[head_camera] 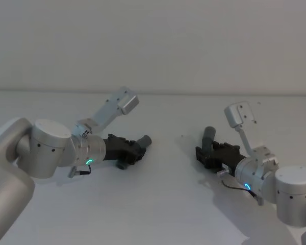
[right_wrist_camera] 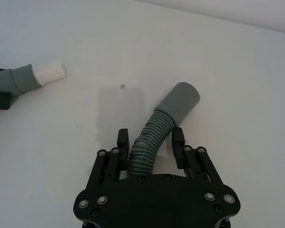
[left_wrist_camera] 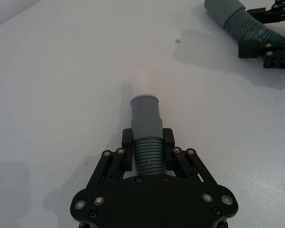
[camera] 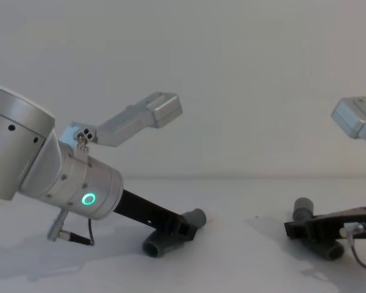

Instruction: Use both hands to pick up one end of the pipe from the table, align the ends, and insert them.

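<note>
Gripping ribbed pipe pieces on table: left gripper clamped; right gripper fingers bracket other piece.

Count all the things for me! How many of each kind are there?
Pipe pieces: 2, one in the left tool, one in the right tool
Tools: 2
Tables: 1
Total: 5
</note>
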Robot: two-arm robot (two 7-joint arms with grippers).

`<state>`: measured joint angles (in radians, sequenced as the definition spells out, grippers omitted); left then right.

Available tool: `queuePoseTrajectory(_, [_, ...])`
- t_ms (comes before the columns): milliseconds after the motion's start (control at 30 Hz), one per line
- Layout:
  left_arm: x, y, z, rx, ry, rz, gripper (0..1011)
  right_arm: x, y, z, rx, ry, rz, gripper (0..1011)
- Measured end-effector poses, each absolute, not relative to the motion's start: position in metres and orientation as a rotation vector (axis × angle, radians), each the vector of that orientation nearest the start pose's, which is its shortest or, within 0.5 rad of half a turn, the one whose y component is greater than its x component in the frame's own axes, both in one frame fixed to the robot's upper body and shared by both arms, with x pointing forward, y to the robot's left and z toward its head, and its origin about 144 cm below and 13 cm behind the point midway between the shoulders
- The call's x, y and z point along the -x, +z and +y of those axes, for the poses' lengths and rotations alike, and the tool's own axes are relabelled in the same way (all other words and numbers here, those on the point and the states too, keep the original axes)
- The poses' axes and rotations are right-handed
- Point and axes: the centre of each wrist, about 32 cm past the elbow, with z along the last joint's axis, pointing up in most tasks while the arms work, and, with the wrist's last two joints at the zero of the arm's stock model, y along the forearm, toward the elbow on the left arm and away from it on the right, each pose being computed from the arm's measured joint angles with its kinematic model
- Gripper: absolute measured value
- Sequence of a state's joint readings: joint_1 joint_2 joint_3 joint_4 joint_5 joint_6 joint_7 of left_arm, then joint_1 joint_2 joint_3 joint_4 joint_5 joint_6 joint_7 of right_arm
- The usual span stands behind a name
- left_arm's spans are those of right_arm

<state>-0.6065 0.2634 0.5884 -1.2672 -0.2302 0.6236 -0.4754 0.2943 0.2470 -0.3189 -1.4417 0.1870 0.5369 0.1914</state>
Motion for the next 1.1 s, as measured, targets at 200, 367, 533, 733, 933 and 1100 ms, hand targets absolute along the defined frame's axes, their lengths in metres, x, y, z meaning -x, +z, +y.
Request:
queuePoseTrajectory(200, [-0.5858,1.2337,0.1651,-0.570,0.730,0.183,348,-0.5280,1.1859,-0.2124,0.446,-1.124,0.227,415])
queuePoseTrajectory(367, [-0.5857,1.2337,0.1651,-0.570,0.730,0.183,348,-0.5280,1.1857,-0.2125,0.447,-1.124,0.227,234])
queuePoseTrajectory(533, [-0.5857,1.2336,0.1651,-0.571,0.730,0.183,348,-0.5280,1.1857,-0.2126,0.448,-1.125,0.227,189])
queuePoseTrajectory(733, [-0.5858,1.2336,0.1651,-0.570,0.730,0.183,348,-0.5280,1.1857,-0.2126,0.448,-1.126,0.227,149])
queuePoseTrajectory(933, [-0.5858,1.2337,0.1651,-0.570,0.730,0.183,348,-0.5280,1.1856,-0.2127,0.449,-1.126,0.227,142])
queuePoseTrajectory(1100, [-0.5857,1.2337,0.1651,-0.570,0.729,0.183,348,-0.5272,1.1849,-0.2138,0.445,-1.126,0.224,142])
